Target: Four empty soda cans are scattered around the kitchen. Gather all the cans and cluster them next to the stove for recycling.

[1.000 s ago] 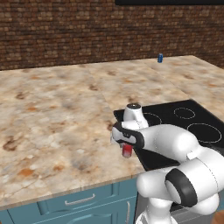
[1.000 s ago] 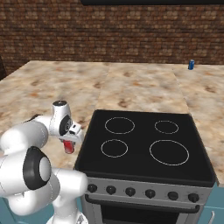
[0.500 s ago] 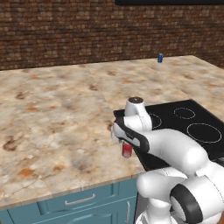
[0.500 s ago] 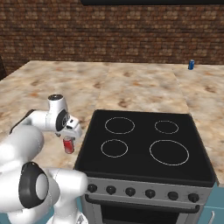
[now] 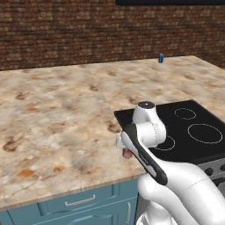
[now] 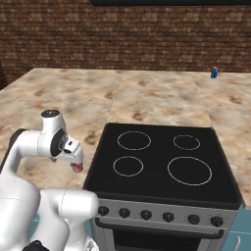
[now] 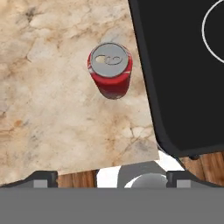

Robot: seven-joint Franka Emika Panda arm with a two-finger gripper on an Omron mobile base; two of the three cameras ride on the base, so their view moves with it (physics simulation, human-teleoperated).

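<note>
since it stands upright on the speckled beige stone counter [image 7: 52, 109] just beside the flat black glass stove [image 7: 183, 74], the small red soda can with silver top [image 7: 110, 70] looks placed for the recycling cluster. gripper [image 6: 74, 158] above it, jaws released, holding nothing. blue can [image 5: 161, 58] far back. no label readable.

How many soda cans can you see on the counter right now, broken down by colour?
Red cylindrical soda can with silver top, upright beside the black glass stove: 1
Blue soda can, far back on the counter: 1
Total: 2
</note>
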